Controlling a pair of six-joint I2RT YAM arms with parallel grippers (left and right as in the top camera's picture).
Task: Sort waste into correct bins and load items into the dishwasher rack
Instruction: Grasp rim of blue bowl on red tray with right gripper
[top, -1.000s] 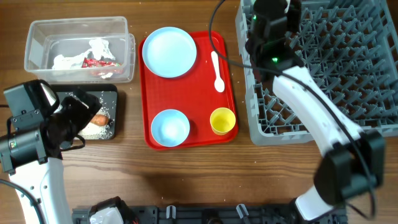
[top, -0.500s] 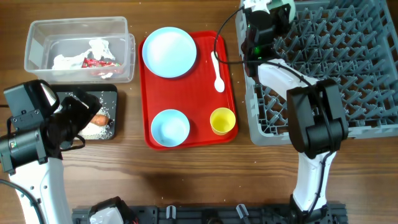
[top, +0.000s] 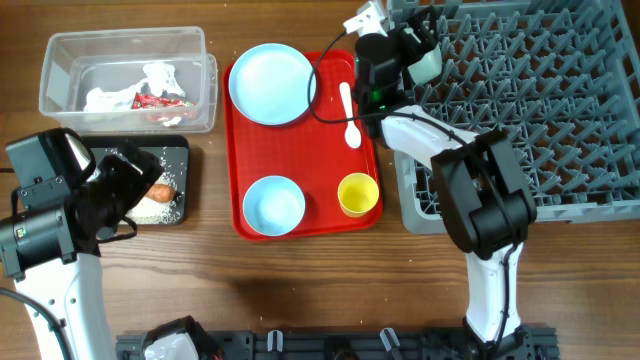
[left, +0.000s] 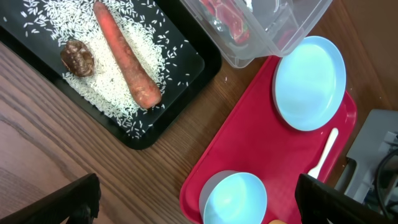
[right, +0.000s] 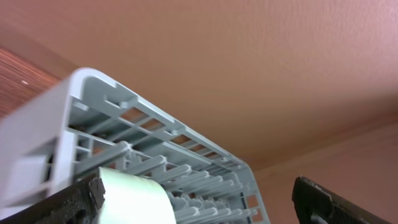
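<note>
On the red tray (top: 320, 150), beside the pale blue plate (top: 272, 83), lies the white plastic spoon (top: 348, 115). It looks light, stiff, thin and probably slippery, so I would pinch its narrow handle crosswise. The right end effector (right: 199, 198), near the dishwasher rack (top: 560, 150), is spread wide and grips nothing. The left end effector (left: 199, 202) is also wide and empty.

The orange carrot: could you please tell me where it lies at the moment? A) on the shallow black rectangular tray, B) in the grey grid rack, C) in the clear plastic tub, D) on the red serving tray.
A: the left wrist view shows the orange carrot lying on the shallow black rectangular tray among loose white rice grains.
</note>
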